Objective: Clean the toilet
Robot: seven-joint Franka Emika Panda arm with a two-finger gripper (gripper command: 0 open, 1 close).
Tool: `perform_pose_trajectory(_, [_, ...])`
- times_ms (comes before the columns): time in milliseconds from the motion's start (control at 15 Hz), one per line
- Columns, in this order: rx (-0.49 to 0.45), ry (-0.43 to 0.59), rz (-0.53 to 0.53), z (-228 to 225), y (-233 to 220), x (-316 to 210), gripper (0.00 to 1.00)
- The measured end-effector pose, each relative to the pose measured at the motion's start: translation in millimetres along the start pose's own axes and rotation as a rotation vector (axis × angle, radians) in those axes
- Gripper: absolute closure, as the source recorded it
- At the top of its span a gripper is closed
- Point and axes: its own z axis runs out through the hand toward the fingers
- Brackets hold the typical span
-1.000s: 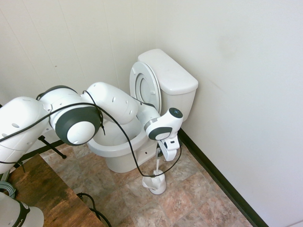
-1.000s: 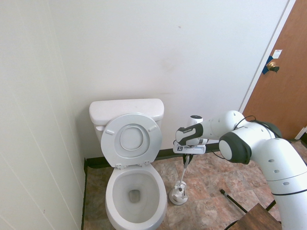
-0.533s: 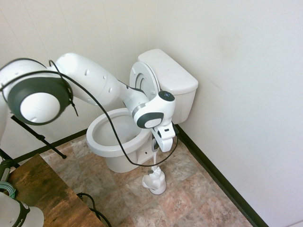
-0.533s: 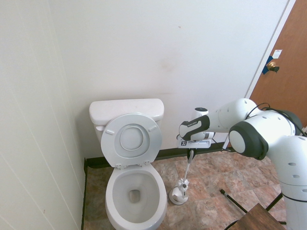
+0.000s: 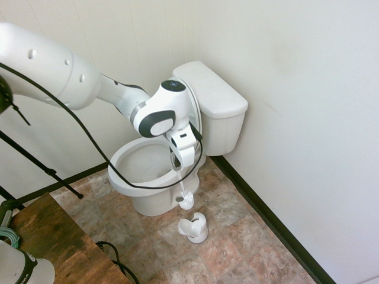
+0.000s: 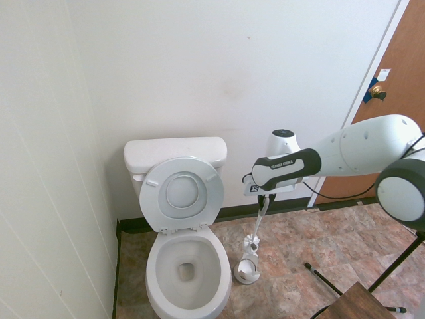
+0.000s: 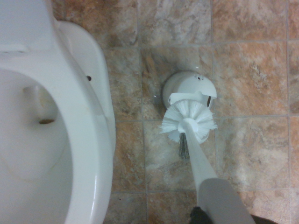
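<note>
First exterior view: beside the open toilet [image 5: 148,171], which stands against the wall, the gripper [image 5: 179,167] points down, jaws pinching a white toilet brush [image 5: 185,200] by its handle, bristles hanging just above its holder [image 5: 194,228] on the tiled floor [image 5: 237,248].

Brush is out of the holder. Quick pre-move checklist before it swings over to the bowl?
1. Grip: gripper shut on the toilet brush handle. Ok.
2. Brush head clear of the brush holder. Ok.
3. Toilet lid and seat up, bowl open. Ok.
4. Holder upright on the floor beside the bowl. Ok.
5. Brush hangs about straight down, slightly tilted. Ok.
6. Brush head high enough to clear the bowl rim. Not yet.
</note>
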Motion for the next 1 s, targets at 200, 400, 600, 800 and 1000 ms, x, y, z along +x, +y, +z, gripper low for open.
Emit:
perform_pose_trajectory(200, [0.006, 0.034, -0.041, -44.7, -11.5, -39.6, 1.00])
perform_pose_trajectory(400, [0.001, 0.067, -0.099, -64.1, -30.9, -99.6, 1.00])
perform_pose_trajectory(600, [0.000, 0.081, -0.157, -71.2, -48.4, -159.9, 1.00])
perform_pose_trajectory(800, [-0.001, 0.084, -0.200, -73.5, -59.1, -205.7, 1.00])
perform_pose_trajectory(1000, [-0.007, 0.070, -0.237, -60.6, -72.4, -228.2, 1.00])
